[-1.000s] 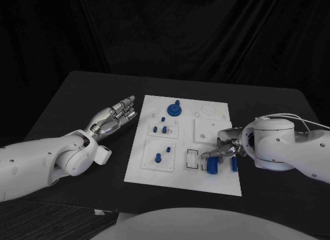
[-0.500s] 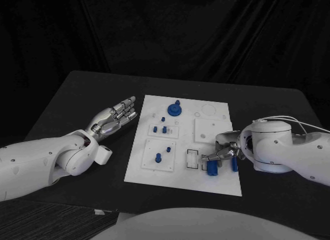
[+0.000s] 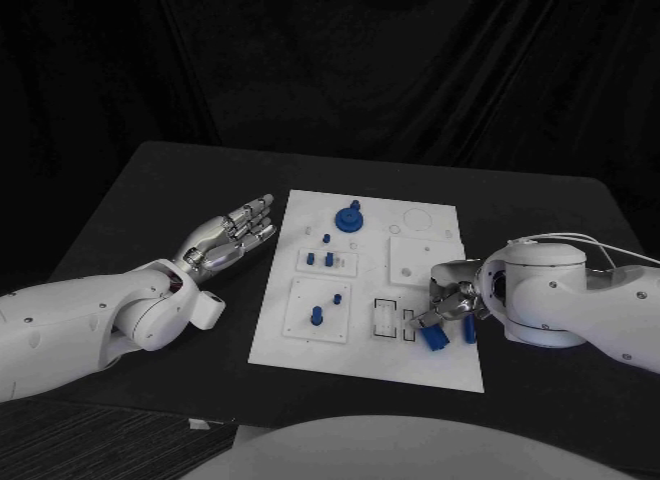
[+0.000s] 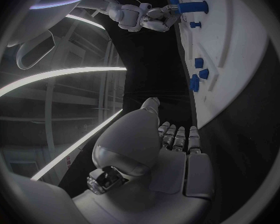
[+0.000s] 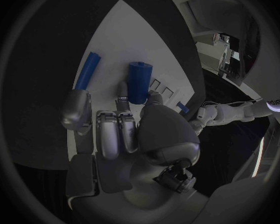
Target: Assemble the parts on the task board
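Right hand (image 3: 443, 303) low over the near right corner of the task board (image 3: 366, 350), fingers closed round a stubby blue cylinder (image 3: 434, 338), tilted rather than upright; the right wrist view shows the cylinder (image 5: 137, 80) pinched at its end only. A slimmer blue peg (image 3: 469, 329) lies loose on the board just beside it. Risk as I judge it: with so shallow a hold the cylinder could swing or slip as it is stood up, or knock the loose peg off the board's right edge, which is close. The rectangular slots (image 3: 392, 318) sit just inboard of the hand, so little room for correcting. Toward the board's middle, small blue parts stand in their plates, best not brushed. Left hand (image 3: 232, 232) rests open, fingers spread, off the board's left edge, holding nothing. Farthest, the blue knob (image 3: 350, 217) stands at the board's far end; bare black table (image 3: 532, 215) beyond and to the right gives room to withdraw.
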### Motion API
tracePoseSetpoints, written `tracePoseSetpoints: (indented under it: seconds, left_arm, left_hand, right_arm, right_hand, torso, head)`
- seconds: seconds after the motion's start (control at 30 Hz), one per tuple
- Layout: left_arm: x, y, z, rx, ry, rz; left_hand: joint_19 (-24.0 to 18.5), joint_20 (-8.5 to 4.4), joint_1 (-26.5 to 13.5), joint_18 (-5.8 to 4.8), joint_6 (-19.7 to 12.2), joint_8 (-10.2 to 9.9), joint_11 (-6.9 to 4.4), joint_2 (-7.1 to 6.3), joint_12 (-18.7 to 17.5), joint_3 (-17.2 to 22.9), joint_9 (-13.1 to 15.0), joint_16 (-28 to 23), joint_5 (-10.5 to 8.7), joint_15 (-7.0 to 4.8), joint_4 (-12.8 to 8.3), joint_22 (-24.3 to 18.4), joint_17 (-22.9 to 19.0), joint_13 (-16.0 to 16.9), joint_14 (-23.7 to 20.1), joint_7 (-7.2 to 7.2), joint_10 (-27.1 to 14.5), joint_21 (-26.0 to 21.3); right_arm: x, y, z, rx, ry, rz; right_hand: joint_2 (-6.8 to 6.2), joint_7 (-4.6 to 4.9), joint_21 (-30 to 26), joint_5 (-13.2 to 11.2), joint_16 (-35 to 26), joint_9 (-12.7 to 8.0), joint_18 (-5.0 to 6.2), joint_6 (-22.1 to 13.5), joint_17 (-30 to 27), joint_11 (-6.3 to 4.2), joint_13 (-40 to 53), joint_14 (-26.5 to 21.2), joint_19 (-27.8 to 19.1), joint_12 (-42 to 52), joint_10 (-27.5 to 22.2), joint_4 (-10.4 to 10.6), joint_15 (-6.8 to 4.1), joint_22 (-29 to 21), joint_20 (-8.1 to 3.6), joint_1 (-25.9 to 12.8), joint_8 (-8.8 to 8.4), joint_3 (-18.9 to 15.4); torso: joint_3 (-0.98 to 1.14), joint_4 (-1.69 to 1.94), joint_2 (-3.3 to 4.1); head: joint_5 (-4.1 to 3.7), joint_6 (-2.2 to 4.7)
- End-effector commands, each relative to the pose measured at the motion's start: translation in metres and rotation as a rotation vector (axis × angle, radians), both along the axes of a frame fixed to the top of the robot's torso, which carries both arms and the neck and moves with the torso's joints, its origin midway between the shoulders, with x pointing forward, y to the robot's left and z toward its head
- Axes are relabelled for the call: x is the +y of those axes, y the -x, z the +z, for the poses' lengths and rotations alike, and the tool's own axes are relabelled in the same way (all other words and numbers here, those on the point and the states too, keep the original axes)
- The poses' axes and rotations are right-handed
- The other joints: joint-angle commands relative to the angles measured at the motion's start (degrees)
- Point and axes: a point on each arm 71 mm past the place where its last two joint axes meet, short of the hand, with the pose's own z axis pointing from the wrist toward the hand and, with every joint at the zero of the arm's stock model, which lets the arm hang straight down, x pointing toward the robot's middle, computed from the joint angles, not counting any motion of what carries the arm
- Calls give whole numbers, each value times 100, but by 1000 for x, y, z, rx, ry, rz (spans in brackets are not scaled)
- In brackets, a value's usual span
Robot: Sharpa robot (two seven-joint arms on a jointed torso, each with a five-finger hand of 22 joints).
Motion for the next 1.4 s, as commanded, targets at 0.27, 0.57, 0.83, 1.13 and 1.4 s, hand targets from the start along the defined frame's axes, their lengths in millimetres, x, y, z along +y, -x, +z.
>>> tracePoseSetpoints:
  seconds: [0.27,0.57,0.83,1.13,1.4]
  left_arm:
    - [-1,1,0,6,13,-11]
    - [-1,1,-1,9,13,-13]
    - [-2,0,-1,11,12,-14]
    - [-2,0,-1,14,13,-16]
    - [-2,0,-1,18,14,-21]
  left_hand:
    - [63,25,129,-399,-38,58,55,-47,87,136,29,-81,156,59,-103,-57,-41,26,37,23,-40,-53]
    - [63,25,133,-398,-38,58,56,-48,89,145,29,-81,167,60,-114,-57,-41,27,37,24,-40,-53]
    - [63,26,138,-398,-41,57,56,-49,89,155,29,-81,180,61,-126,-57,-41,27,37,25,-40,-53]
    - [63,28,142,-398,-45,56,56,-50,90,165,28,-81,191,63,-138,-57,-41,27,37,25,-40,-53]
    - [63,42,146,-400,-49,55,58,-48,88,188,27,-81,203,81,-160,-57,-41,26,37,27,-40,-53]
  right_arm:
    - [-3,0,3,-11,-126,-129]
    - [-7,-2,9,32,-210,-218]
    - [-2,-4,11,179,-309,-317]
    - [9,-7,7,267,-364,-371]
    - [17,-9,2,252,-347,-354]
  right_hand:
    - [-5,-93,-130,499,114,413,81,-222,1549,-83,1475,602,-1,32,570,-290,-78,787,-2,740,210,940]
    - [-153,-100,-81,765,114,495,68,-253,1549,-93,1501,602,49,70,595,-113,-84,818,-13,652,337,1275]
    - [-221,-117,24,795,114,525,50,-248,1549,-111,1519,602,105,96,612,27,-105,860,-32,577,408,1552]
    - [-333,-112,41,780,114,533,45,-278,1549,-109,1519,602,127,96,612,134,-110,873,-39,507,448,1850]
    - [-463,-66,-111,380,114,513,68,-405,1549,-67,1519,602,92,96,612,296,-76,839,-16,354,448,2107]
  torso:
    - [-1,0,1]
    - [1,5,-4]
    - [0,-3,-7]
    - [-1,5,-5]
    - [-2,9,3]
  head:
    - [46,-1]
    - [24,-1]
    - [30,-1]
    - [31,-1]
    - [32,-1]
